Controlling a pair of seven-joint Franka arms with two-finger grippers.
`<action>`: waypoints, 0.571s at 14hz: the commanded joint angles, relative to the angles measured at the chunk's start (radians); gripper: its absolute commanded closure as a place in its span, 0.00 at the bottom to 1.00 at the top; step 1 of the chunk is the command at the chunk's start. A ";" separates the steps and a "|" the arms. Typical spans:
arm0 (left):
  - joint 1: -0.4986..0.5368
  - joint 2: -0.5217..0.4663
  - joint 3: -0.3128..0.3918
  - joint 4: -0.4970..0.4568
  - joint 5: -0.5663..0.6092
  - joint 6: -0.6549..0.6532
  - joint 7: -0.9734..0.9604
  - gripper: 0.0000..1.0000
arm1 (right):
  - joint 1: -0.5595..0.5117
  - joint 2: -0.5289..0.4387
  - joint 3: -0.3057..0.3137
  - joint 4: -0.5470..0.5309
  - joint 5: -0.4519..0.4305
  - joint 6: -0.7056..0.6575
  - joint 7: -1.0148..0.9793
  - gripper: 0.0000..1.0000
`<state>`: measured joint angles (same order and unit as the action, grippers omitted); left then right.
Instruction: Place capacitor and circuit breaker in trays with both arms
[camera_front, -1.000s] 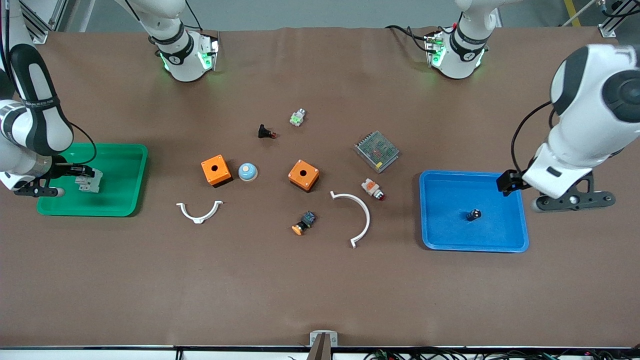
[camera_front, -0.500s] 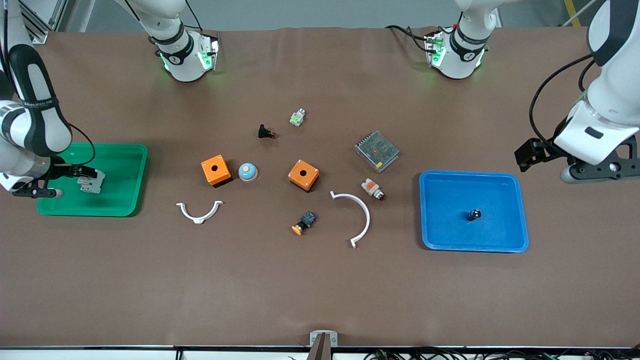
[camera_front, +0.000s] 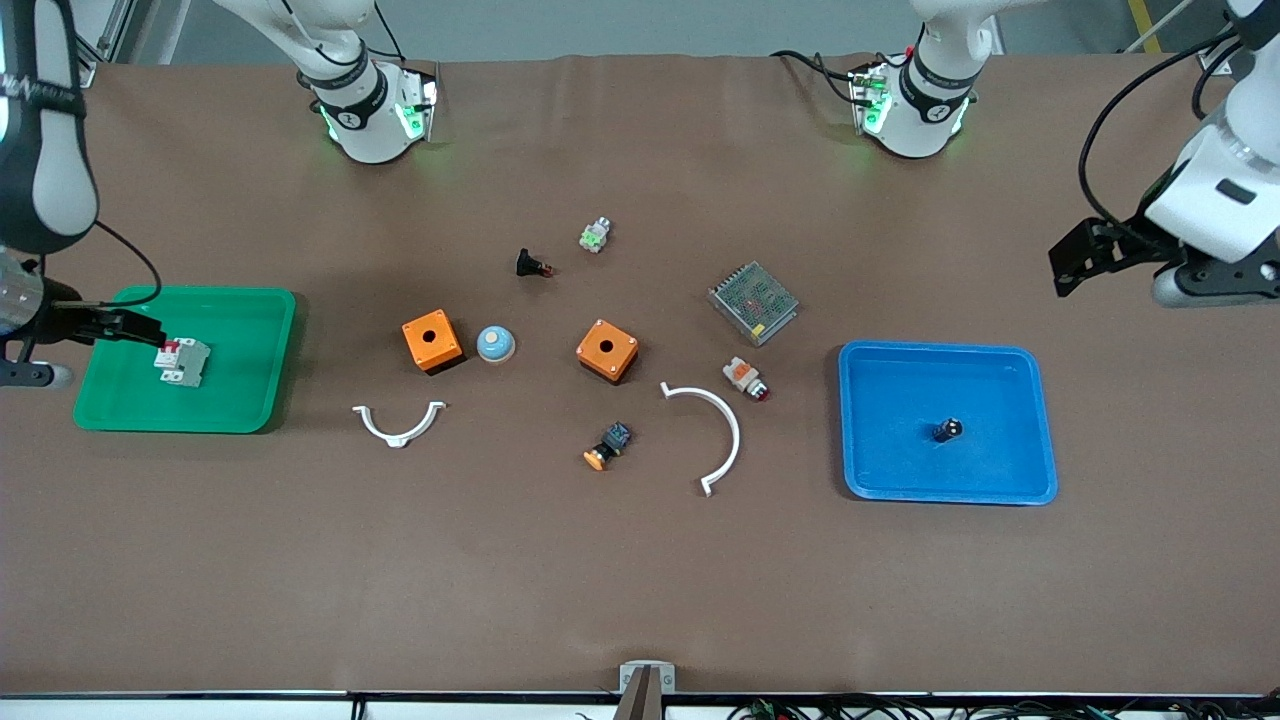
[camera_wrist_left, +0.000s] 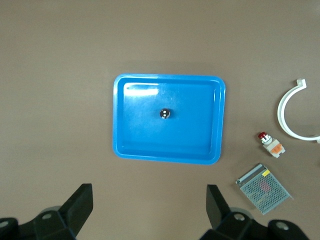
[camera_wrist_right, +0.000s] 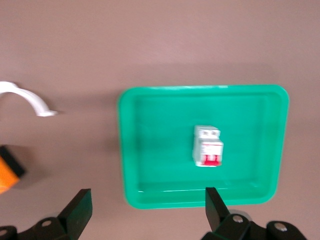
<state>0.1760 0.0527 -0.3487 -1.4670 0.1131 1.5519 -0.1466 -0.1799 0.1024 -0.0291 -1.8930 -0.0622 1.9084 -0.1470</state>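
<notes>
The capacitor (camera_front: 947, 430) stands upright in the blue tray (camera_front: 880, 470) at the left arm's end of the table; it also shows in the left wrist view (camera_wrist_left: 165, 113), in that tray (camera_wrist_left: 140, 140). The circuit breaker (camera_front: 182, 361), white-grey with a red switch end, lies in the green tray (camera_front: 240, 400) at the right arm's end; the right wrist view shows it (camera_wrist_right: 207, 146) in that tray (camera_wrist_right: 160, 175). My left gripper (camera_front: 1075, 258) (camera_wrist_left: 150, 210) is open and empty, high over bare table beside the blue tray. My right gripper (camera_front: 125, 325) (camera_wrist_right: 147, 210) is open and empty, over the green tray's edge.
Between the trays lie two orange boxes (camera_front: 432, 341) (camera_front: 607, 351), a blue-white dome (camera_front: 495, 344), two white curved brackets (camera_front: 398, 423) (camera_front: 715, 435), a metal mesh unit (camera_front: 754, 302) and several push-buttons, such as a white-orange one (camera_front: 745, 377) and an orange-capped one (camera_front: 607, 447).
My right gripper has let go of the circuit breaker and lifted away from it. My left gripper has risen and drawn away from the blue tray toward the table's end.
</notes>
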 joint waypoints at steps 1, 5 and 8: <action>-0.111 -0.057 0.155 -0.048 -0.058 -0.024 0.068 0.00 | 0.078 -0.070 -0.008 -0.012 0.028 -0.037 0.079 0.00; -0.164 -0.105 0.238 -0.116 -0.105 -0.024 0.087 0.00 | 0.131 -0.112 -0.006 0.038 0.056 -0.123 0.093 0.00; -0.173 -0.120 0.249 -0.141 -0.107 -0.015 0.087 0.00 | 0.154 -0.112 -0.006 0.127 0.097 -0.218 0.148 0.00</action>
<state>0.0186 -0.0278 -0.1174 -1.5652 0.0202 1.5277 -0.0711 -0.0505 -0.0058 -0.0270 -1.8223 0.0140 1.7475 -0.0497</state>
